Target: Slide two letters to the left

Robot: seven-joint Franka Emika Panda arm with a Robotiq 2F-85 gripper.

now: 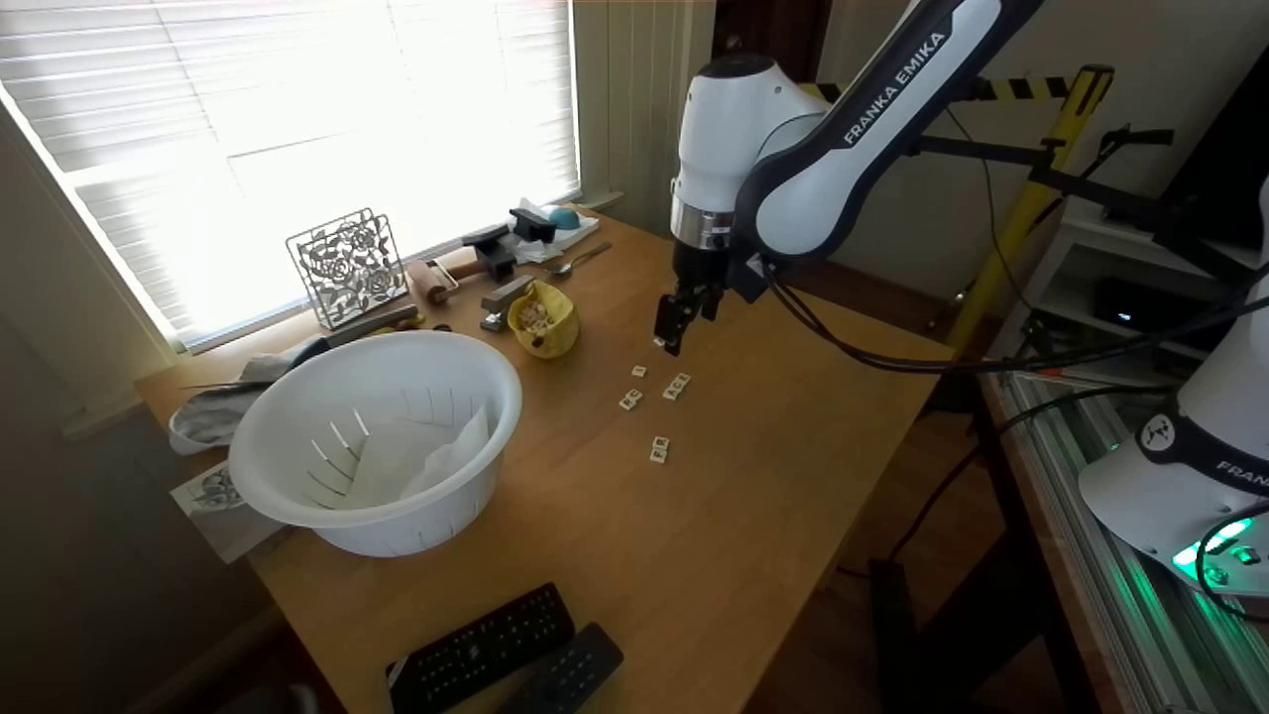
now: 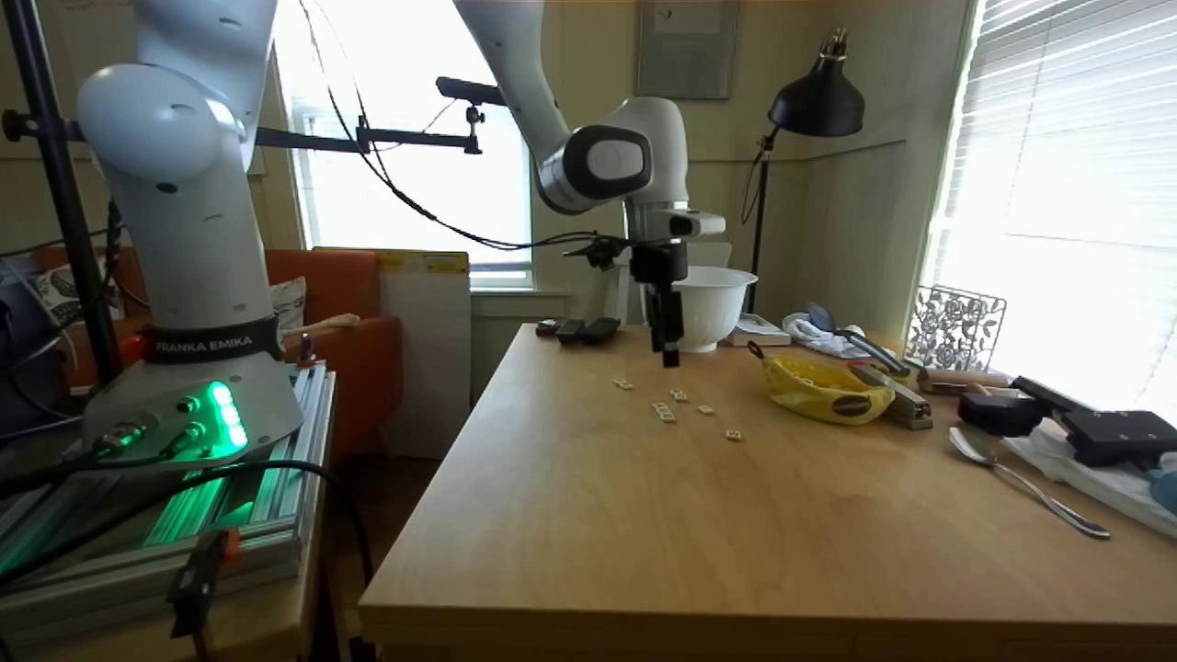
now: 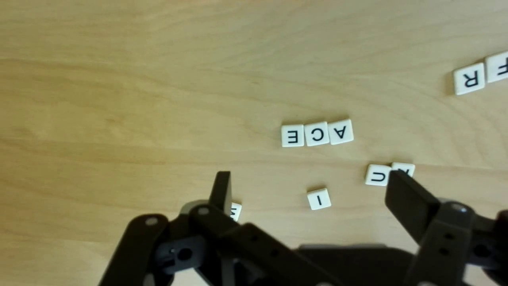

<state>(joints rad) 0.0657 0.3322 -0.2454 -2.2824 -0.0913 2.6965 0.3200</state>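
1. I have the gripper (image 3: 309, 178) hanging above the table (image 1: 734, 555); its fingers (image 3: 410, 208) stand spread wide, and in the wrist view the I tile (image 3: 319, 199) shows between them, lying below.
2. The letters (image 1: 677, 386) I am tasked with are small whitish tiles lying flat on the table in loose groups; which two of them are meant, I cannot tell.
3. In my wrist view the E tile (image 3: 293, 136), C tile (image 3: 317, 134) and A tile (image 3: 341, 132) form a touching row, upside down to me; the I tile lies apart from that row, by itself.
4. Right of these, the U tile (image 3: 378, 175) lies just beside a partly covered tile (image 3: 408, 167); farther right, the R tile (image 3: 470, 79) and F tile (image 3: 497, 68) lie side by side, the latter cut by the view's edge; on the left, a half-hidden tile (image 3: 237, 210) peeks past a finger.
5. In an exterior view, the slotted white bowl (image 1: 416, 531) stands left of the letters, a pale sheet (image 1: 392, 466) inside; the yellow pouch (image 1: 553, 342) sits left and farther off, whitish pieces (image 1: 536, 315) in its mouth.
6. Two remotes (image 1: 486, 645) lie at the near end; a spoon (image 1: 580, 260) lies at the far end; a metal rack (image 1: 347, 263) stands far left, by the window (image 1: 397, 119).
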